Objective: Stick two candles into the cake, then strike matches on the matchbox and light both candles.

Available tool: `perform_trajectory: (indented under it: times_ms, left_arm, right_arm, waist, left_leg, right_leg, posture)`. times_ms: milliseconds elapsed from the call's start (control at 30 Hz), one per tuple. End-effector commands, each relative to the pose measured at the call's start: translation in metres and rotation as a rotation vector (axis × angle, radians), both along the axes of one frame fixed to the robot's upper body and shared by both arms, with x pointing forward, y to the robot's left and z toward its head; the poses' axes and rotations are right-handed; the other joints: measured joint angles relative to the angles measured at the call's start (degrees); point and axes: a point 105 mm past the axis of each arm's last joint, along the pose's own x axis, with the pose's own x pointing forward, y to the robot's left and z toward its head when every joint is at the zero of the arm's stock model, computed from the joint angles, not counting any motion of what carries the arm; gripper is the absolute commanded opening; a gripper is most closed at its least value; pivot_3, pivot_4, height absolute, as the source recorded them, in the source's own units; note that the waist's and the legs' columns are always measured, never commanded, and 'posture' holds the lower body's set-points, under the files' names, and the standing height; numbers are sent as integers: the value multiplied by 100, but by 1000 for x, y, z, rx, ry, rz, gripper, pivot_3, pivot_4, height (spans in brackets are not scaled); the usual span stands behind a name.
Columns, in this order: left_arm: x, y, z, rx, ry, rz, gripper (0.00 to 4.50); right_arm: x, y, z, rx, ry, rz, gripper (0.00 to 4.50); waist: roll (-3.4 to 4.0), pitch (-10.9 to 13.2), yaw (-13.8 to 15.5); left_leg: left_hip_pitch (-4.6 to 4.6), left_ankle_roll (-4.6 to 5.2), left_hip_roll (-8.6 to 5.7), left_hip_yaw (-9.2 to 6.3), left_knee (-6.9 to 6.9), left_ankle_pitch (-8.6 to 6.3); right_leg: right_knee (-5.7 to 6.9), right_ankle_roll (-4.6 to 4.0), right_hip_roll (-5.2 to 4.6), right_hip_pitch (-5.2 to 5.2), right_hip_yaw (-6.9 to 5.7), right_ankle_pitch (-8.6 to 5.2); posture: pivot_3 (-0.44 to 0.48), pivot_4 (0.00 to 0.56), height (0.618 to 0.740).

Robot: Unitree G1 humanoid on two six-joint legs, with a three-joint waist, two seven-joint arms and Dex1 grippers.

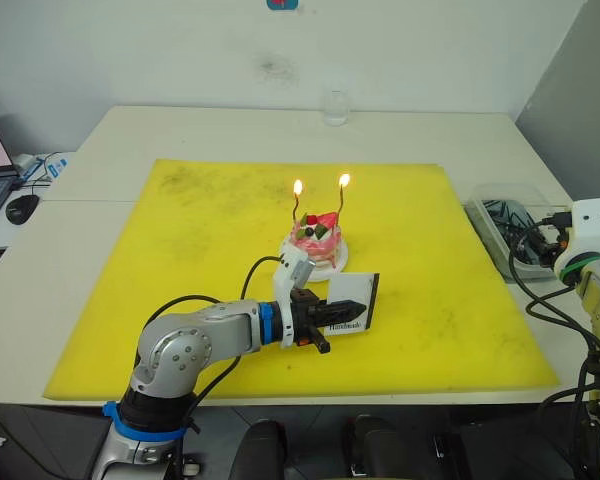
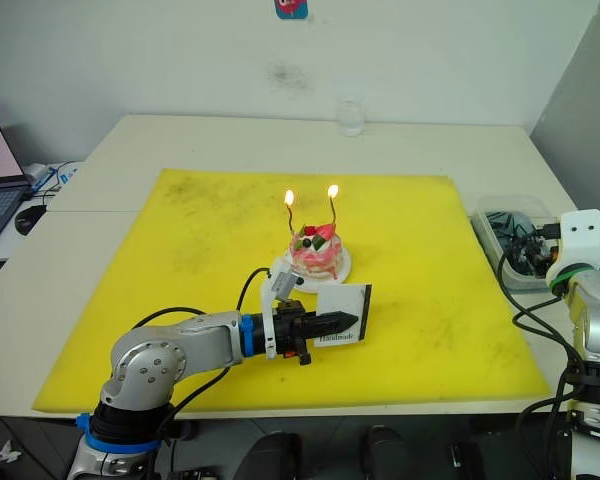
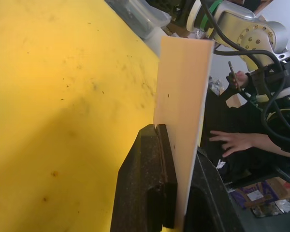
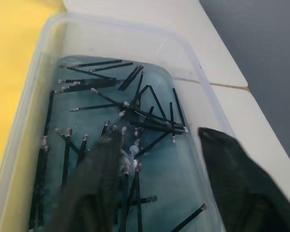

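Already both candles (image 1: 298,205) are burning in the cake (image 1: 316,241) on the yellow mat (image 1: 180,250). The left end effector (image 1: 348,316) is clamping the matchbox (image 1: 358,300) upright, probably for striking. The right end effector (image 4: 157,159) is gaping empty over a tub (image 4: 34,145) of spent matches (image 4: 135,116).

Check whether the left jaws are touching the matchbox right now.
Touching. In the left wrist view the left gripper has its jaws shut on the matchbox, pressing both faces with no gap.

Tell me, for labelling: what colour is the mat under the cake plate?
Bright yellow foam mat, with dark smudges; clearest in the left eye view.
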Motion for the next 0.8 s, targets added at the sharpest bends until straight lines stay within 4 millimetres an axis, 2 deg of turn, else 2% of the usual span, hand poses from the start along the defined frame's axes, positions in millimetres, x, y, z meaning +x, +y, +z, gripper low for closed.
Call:
perform_trajectory:
  times_ms: [33,100,233,433,533,667,733,800]
  left_arm:
    - [3,2,8,-4,-36,21,0]
    - [4,4,8,-2,-28,30,0]
    - [3,12,9,9,-4,33,0]
    - [4,23,6,64,47,78,0]
    - [0,26,-4,90,118,87,0]
    - [0,28,-16,100,210,117,0]
    - [1,28,-21,108,246,132,0]
    - [0,29,-26,134,265,140,0]
  right_arm:
    - [-5,3,29,-31,-112,19,3843]
    - [-11,7,36,-48,-134,36,4472]
    - [-23,23,53,-105,-178,102,4472]
    - [-48,85,72,-232,-178,439,4472]
    - [-62,114,68,-229,-130,625,4472]
    - [-96,161,50,-151,37,965,4472]
    - [-114,177,39,-124,134,1092,4472]
    - [-122,185,34,-107,186,1151,4472]
  waist:
    - [1,-1,1]
    - [3,-1,2]
    - [6,-2,0]
    - [10,-1,-1]
    - [9,0,0]
    - [8,0,13]
    - [8,0,21]
    - [7,0,19]
  left_leg:
    - [0,0,0,0,0,0]
    - [0,0,1,-1,0,0]
    - [1,0,4,-3,0,0]
    - [2,0,6,-12,0,0]
    - [2,0,6,-16,1,0]
    - [2,0,8,-23,2,0]
    - [1,0,7,-25,2,0]
    - [2,0,7,-27,3,0]
  right_leg:
    - [1,0,0,0,-1,0]
    - [2,0,0,0,-1,0]
    - [2,0,0,-1,-1,0]
    - [2,1,0,0,-1,0]
    - [1,1,0,1,-4,0]
    - [1,1,-2,2,-7,0]
    - [0,1,-2,3,-9,0]
    - [0,1,-2,4,-7,0]
  posture:
    - [0,150,740]
    - [0,150,740]
    - [0,150,740]
    - [0,150,740]
    - [0,150,740]
    - [0,150,740]
    - [0,150,740]
    - [0,150,740]
